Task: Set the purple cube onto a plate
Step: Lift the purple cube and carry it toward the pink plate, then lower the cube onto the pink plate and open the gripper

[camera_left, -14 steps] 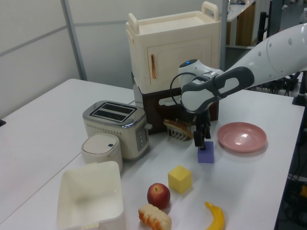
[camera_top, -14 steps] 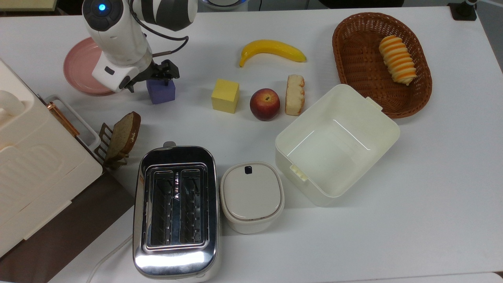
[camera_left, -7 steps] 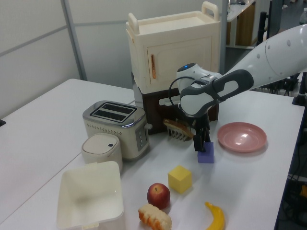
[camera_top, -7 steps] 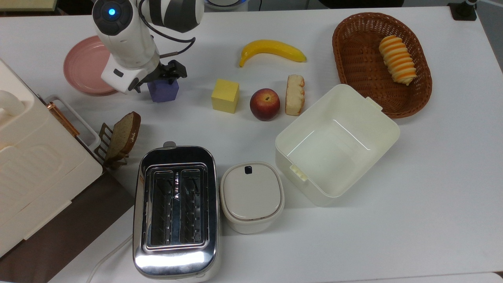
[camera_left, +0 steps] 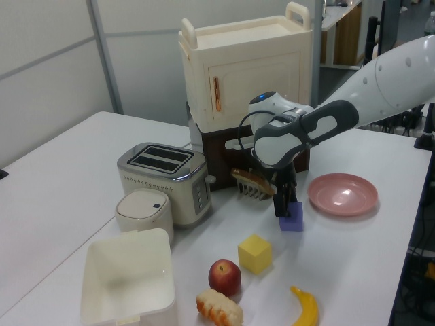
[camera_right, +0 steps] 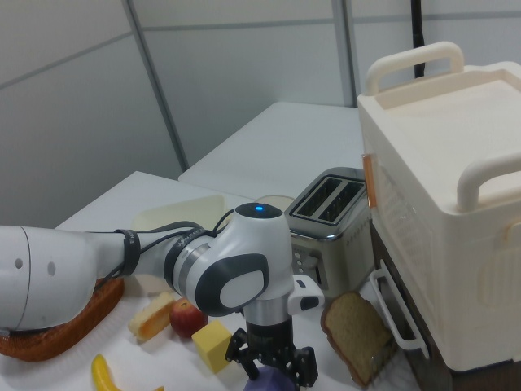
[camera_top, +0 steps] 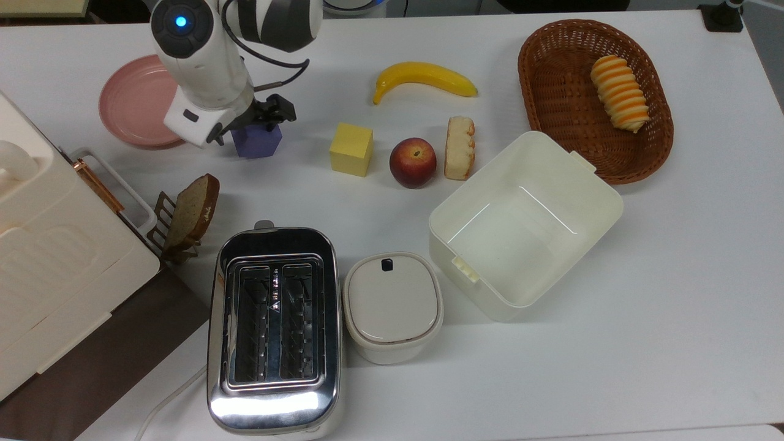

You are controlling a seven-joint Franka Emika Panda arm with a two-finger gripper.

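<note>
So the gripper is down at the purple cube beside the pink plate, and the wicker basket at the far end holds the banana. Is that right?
Not quite. In the top view the wicker basket holds a striped bread roll; the banana lies on the table outside it. The rest stands: the gripper is down at the purple cube, beside the pink plate.

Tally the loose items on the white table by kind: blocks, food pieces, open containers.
Blocks: 2, purple cube and yellow cube.
Food pieces: 5, banana, peach, cake slice, striped roll, bread slice.
Open containers: 3, pink plate, wicker basket, cream tub.
Total: 10.
</note>
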